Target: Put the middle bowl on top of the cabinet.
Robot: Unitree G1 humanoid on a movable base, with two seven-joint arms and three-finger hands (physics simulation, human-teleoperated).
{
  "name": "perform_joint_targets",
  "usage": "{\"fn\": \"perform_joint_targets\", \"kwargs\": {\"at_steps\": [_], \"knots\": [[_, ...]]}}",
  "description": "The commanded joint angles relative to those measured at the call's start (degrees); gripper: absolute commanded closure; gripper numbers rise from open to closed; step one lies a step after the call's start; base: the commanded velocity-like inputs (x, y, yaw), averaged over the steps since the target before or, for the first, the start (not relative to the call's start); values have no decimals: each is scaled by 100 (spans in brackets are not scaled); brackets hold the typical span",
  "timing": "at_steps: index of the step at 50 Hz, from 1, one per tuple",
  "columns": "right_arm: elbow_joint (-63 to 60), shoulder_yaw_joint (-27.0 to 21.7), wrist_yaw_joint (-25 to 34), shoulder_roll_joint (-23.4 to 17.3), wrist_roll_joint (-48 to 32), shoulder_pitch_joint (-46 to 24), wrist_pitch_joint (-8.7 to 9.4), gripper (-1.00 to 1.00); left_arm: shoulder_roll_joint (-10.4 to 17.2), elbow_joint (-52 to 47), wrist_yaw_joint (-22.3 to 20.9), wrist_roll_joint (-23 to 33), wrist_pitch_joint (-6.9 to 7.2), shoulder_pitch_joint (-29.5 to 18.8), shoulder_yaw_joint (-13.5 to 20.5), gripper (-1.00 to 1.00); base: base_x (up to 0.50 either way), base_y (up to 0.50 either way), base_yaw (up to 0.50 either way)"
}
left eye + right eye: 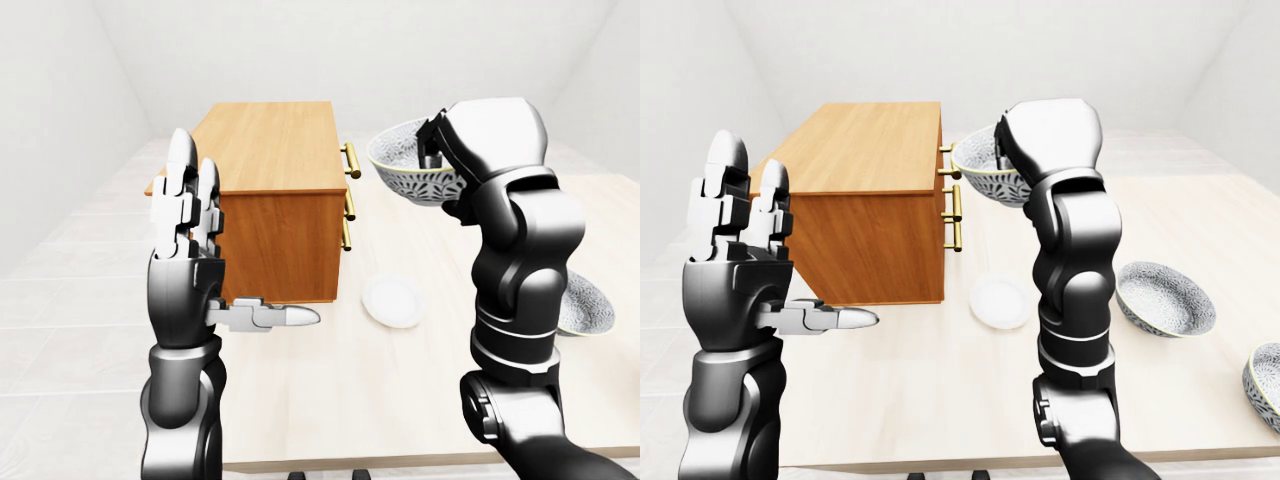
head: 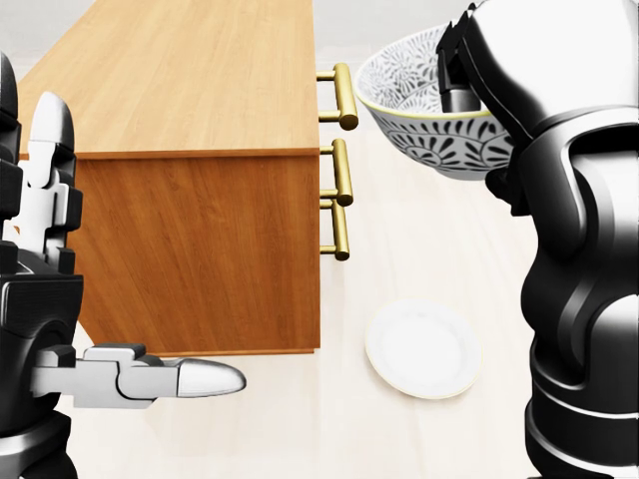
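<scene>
Right hand (image 2: 464, 70) pinched on the bowl (image 2: 419, 120) rim, bowl aloft just right of the cabinet (image 2: 190, 80) top in the head view. Probably glazed ceramic: stiff, slick, breakable, fairly heavy; best gripped at the rim, carried level. Left hand (image 1: 185, 235) spread wide, holding nothing.

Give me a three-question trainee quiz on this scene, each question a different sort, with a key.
1. True or false: the raised bowl already rests on top of the cabinet.
2. Multiple choice: in the head view, what lies on the table near the cabinet's lower right corner? A) a white plate B) a spoon C) a cup
3. Fill in: the raised bowl is held by the robot's ____ hand.
Key: 1 false; 2 A; 3 right hand.
</scene>
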Motion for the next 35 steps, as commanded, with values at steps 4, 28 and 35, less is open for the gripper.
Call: {"fn": "perform_joint_targets", "kwargs": {"at_steps": [4,28,35], "knots": [[464,-24,0,-22,285,-584,1,100,6,73,-16,-45,0,4,40,-100,0,0,0],[1355,-10,-1224,-143,2037,-1736,1,100,9,-2,-18,4,0,2,-14,-100,0,0,0],[2055,-47,-1980,-152,2730,-2095,1,100,22,49,-35,13,0,12,-25,-100,0,0,0]]}}
